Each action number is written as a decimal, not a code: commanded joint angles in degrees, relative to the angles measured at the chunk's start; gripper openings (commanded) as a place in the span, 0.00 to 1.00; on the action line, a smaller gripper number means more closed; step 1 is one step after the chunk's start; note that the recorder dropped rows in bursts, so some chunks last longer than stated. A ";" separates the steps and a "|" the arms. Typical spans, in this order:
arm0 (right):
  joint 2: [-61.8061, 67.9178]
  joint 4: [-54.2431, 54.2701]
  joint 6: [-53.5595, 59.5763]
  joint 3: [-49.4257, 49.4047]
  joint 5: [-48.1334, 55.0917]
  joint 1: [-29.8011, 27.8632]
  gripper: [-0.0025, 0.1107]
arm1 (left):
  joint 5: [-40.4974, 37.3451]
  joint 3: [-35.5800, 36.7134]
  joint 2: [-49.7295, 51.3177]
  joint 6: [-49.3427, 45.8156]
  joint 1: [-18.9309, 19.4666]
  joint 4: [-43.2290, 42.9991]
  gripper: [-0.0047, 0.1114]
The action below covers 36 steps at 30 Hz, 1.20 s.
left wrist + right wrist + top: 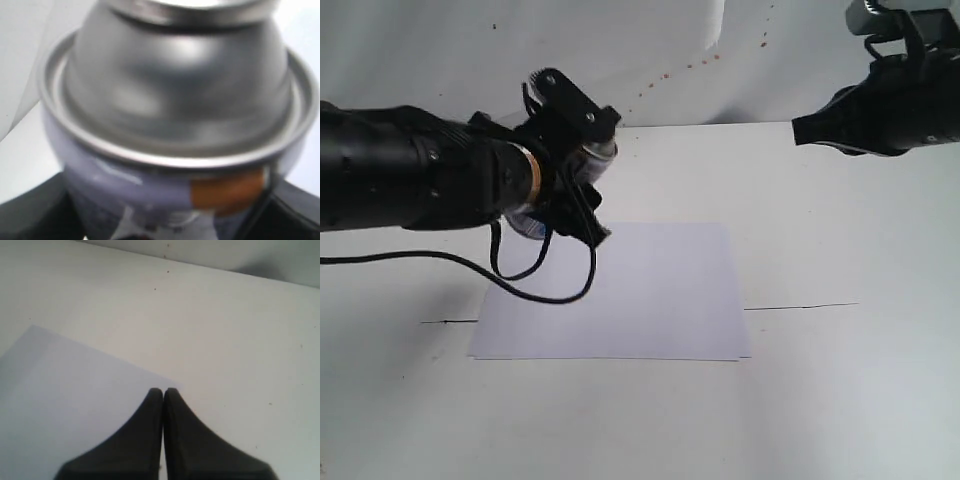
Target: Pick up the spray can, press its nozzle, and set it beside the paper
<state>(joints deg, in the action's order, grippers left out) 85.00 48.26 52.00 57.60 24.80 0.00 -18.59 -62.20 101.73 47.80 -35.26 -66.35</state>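
One white sheet, the paper [620, 300], lies flat on the white table [840, 400] nearest the exterior camera, and a black cable [545, 290] droops across its left part. Just past the paper's far left corner, the left gripper [578, 160] is clamped around the spray can [599, 151], which sits tilted with most of its body hidden by the jaws. The left wrist view adds what the exterior misses: the can's domed silver shoulder, an orange patch on the label, and black fingers [30, 215] hugging it. I can't make out the nozzle anywhere. Farther back, well beyond the paper's far right corner, the right gripper [800, 128] hangs in the air. Its wrist view shows the fingertips [150, 410] pressed together, with a corner of the paper beside them.
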 commanded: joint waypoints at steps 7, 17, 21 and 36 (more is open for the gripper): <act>-25.12 26.51 28.66 -14.01 -6.34 0.04 0.02 | 6.92 -0.38 -14.76 3.20 7.87 5.26 0.04; -53.30 34.85 36.19 -27.20 -16.59 0.04 0.02 | 8.25 -0.38 -21.99 3.20 8.00 7.60 0.04; -62.24 34.85 36.05 -32.33 -16.29 0.04 0.02 | 8.25 -0.09 -23.13 3.20 8.00 7.60 0.04; -76.67 34.86 36.05 -39.52 -17.55 0.04 0.02 | 12.89 8.26 -31.92 6.64 9.56 7.77 0.04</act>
<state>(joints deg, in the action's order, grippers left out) 8.78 82.82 87.96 18.25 7.90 0.00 -7.59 -54.70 72.61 53.24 -26.97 -58.47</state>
